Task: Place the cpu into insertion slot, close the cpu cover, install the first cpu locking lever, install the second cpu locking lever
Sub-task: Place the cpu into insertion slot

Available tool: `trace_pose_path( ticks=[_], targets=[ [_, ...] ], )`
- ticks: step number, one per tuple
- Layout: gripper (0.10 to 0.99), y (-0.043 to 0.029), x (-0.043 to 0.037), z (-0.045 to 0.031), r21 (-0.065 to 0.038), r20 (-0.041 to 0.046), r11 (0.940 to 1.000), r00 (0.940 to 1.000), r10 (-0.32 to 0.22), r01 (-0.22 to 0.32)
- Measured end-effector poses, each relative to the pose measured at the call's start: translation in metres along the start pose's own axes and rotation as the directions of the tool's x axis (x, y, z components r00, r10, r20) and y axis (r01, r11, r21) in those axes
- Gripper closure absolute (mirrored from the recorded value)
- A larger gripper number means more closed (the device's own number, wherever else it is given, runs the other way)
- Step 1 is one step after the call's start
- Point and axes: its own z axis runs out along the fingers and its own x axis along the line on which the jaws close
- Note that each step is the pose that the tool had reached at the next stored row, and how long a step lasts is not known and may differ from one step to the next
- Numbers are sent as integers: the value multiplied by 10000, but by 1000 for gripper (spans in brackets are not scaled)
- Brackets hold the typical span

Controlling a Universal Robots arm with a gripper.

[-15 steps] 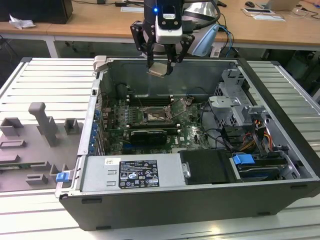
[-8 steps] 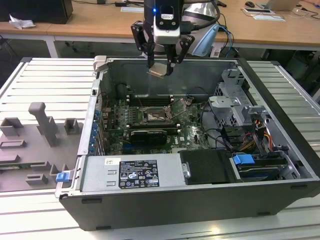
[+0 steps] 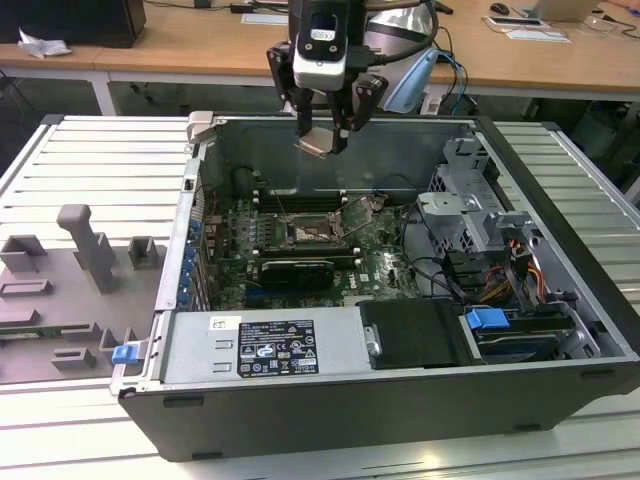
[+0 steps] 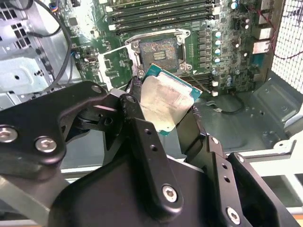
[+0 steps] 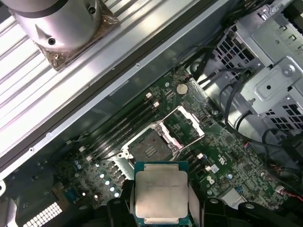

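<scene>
Status: cpu [image 5: 161, 191] is pinched by its edges between the fingers of the tool [image 3: 322, 135], metal face toward both wrist cameras. It hangs at upper centre of the exterior view, above the open case [image 3: 400, 400]. The insertion slot [image 5: 147, 150] lies lower in that frame, well apart and empty. The cpu cover [image 5: 182, 124] stands swung open beside the slot. The case rests on a ribbed grey table [image 3: 90, 160]; wooden desks [image 3: 200, 55] stand behind.
</scene>
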Motion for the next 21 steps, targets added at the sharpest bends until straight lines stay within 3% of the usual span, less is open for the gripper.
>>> trace_pose_path(
  ticks=[9,12,15,21],
  targets=[
    [545,-1,0,11,-10,105,9939,9938,1104,-1104],
    [545,-1,0,13,-9,149,9890,9889,1477,-1477],
    [545,-1,0,15,-11,209,9799,9797,1996,-1996],
    [545,-2,0,18,-17,264,9685,9681,2490,-2490]
  ],
)
